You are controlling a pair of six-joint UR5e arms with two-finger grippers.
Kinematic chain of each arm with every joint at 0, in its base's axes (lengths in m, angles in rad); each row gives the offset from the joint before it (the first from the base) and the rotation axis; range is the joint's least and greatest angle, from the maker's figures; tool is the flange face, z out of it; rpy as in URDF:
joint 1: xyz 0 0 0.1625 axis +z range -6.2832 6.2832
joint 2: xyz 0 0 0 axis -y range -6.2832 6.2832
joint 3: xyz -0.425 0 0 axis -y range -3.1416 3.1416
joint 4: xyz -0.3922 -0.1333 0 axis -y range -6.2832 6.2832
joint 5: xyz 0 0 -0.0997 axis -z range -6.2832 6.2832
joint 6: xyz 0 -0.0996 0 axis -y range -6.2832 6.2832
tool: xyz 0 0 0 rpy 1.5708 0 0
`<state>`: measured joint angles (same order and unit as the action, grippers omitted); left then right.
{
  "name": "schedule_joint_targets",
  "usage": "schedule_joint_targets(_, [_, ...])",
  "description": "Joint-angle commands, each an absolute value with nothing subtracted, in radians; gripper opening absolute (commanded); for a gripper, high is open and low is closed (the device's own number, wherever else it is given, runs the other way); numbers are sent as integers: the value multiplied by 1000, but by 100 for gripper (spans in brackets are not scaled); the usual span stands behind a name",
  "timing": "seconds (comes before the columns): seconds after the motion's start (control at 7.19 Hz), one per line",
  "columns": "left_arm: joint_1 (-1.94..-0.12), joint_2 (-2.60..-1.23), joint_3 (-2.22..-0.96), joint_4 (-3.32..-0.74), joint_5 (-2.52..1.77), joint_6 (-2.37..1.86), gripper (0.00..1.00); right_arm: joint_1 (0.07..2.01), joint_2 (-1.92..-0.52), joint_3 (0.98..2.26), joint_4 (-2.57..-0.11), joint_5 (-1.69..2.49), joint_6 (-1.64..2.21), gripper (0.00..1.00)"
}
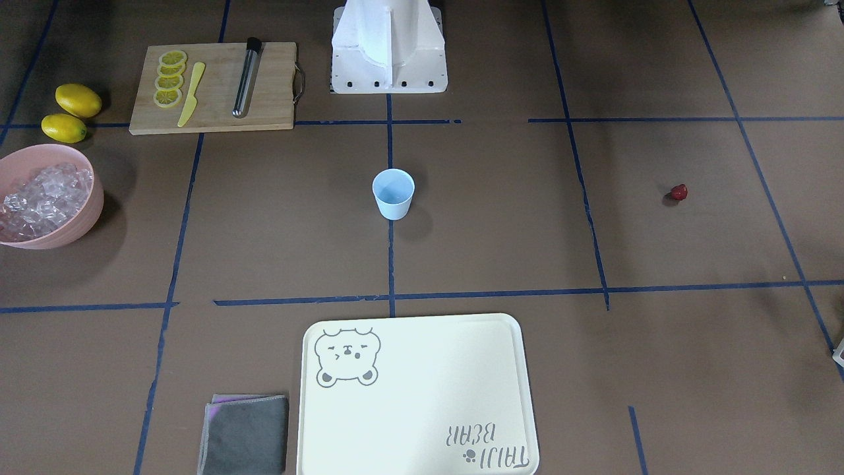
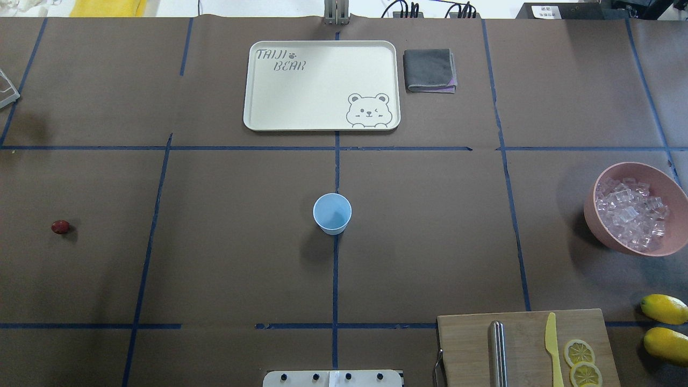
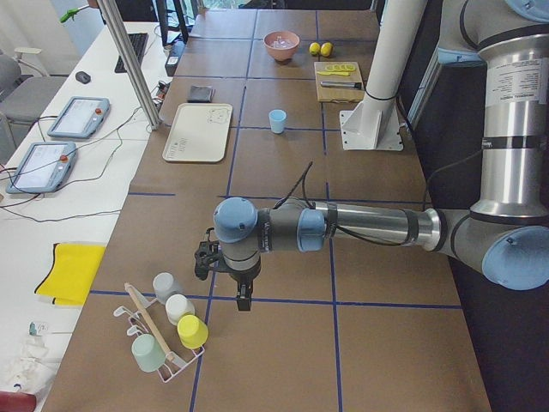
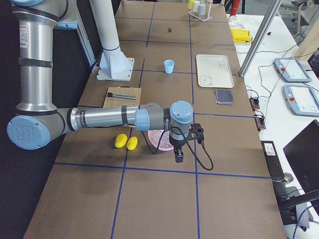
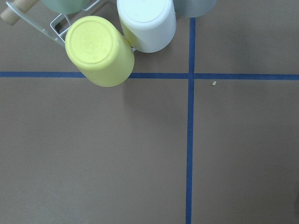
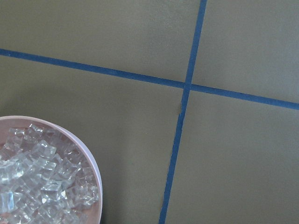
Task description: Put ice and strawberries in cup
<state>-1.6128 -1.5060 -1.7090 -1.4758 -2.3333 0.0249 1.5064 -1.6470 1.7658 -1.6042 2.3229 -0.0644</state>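
one cup at mid-frame. one strawberry at the right. one bowl at the left edge, its ice too many cubes to count. two lemons at upper left. one board beside them, bearing four lemon slices, one knife and one metal tube. one tray and one cloth at the bottom. in the left side view, one rack at lower left holds four rack cups: grey, white, yellow, green. two tablets at the left.

Bear tray w/ grey cloth beside; board w/ lemon slices, knife; 2 lemons nearby.
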Motion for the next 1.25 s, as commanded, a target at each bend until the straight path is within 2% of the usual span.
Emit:
schedule_joint_targets(0.0, [-1609,-1503,-1712,-1477,-2345,20,100,1506,-1652,1767,-1573,2338,-57,100])
schedule_joint_targets(0.56, [-1609,-1503,-1712,-1486,-2349,21,100,1467,-1664,1767,-1484,2404,-20,100])
schedule_joint_targets(1.11, [-1609,-1503,-1712,-1489,-2356,31,100,1355,-1686,1805,-1332,2399,337,98])
